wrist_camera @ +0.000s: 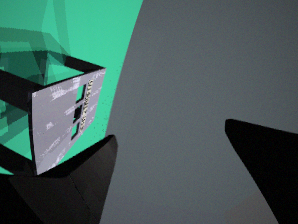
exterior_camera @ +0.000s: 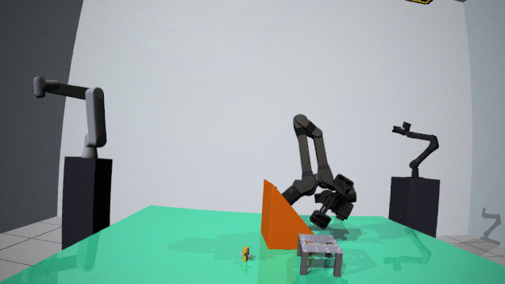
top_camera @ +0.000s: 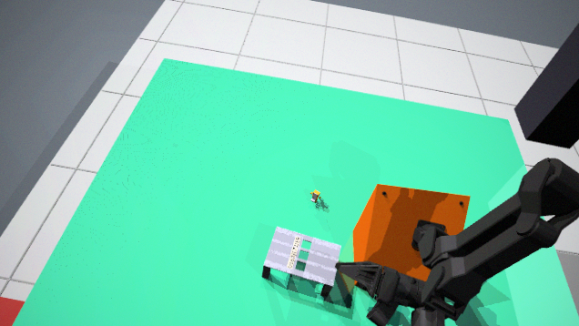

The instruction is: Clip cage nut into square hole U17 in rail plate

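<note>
green surface (top_camera: 182,159) (exterior_camera: 179,230) (wrist_camera: 107,30) beneath holed rail plate (top_camera: 322,259) (exterior_camera: 333,249) (wrist_camera: 50,132)

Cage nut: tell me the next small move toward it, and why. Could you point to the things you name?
I'd swing the open end effector (top_camera: 338,269) (wrist_camera: 170,133) away from the rail plate (top_camera: 280,246) (exterior_camera: 320,243) (wrist_camera: 52,127) toward the cage nut (top_camera: 317,192) (exterior_camera: 245,254). The nut lies on the green surface (top_camera: 191,182) (exterior_camera: 179,226) (wrist_camera: 117,35), well off the spread fingers, which appear close to the plate's edge; clearing that first probably avoids a bump.

The tabletop (top_camera: 205,159) (exterior_camera: 179,238) (wrist_camera: 107,30) is green; the wedge (top_camera: 391,228) (exterior_camera: 278,222) orange; the rail plate (top_camera: 279,250) (exterior_camera: 321,239) (wrist_camera: 50,127) streaky grey; the gripper (top_camera: 348,273) (exterior_camera: 331,218) (wrist_camera: 170,133) black.
</note>
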{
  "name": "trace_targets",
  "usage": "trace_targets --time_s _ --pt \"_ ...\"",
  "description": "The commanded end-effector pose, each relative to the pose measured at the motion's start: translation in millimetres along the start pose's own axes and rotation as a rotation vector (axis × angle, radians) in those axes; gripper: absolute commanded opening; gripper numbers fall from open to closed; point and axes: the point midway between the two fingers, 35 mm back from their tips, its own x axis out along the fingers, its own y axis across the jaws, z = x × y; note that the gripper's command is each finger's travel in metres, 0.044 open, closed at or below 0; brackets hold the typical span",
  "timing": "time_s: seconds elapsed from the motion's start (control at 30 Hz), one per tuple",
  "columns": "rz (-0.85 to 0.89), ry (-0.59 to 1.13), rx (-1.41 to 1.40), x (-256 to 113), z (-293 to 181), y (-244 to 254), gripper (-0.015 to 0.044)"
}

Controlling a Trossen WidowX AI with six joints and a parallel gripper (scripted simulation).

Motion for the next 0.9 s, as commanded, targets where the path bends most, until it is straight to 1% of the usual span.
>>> trace_targets --time_s 0.0,0.03,0.13,0.3,0.47,0.63,0.87 --pt "0.002 0.002 -0.001 0.4 0.1 -0.1 0.0426" --pt "0.009 0.008 -0.004 1.6 0.5 -0.4 0.0440" --pt "0.057 0.049 -0.024 10.6 2.8 -1.7 0.0440" --pt "0.214 0.175 -0.045 40.4 3.2 -1.1 0.0440" --pt "0.380 0.381 -0.027 67.9 -27.1 12.3 0.0440" --pt "0.587 0.557 0.050 89.5 -54.7 32.5 0.0440" --pt "0.900 0.828 0.347 112.1 -103.3 72.8 0.0440"
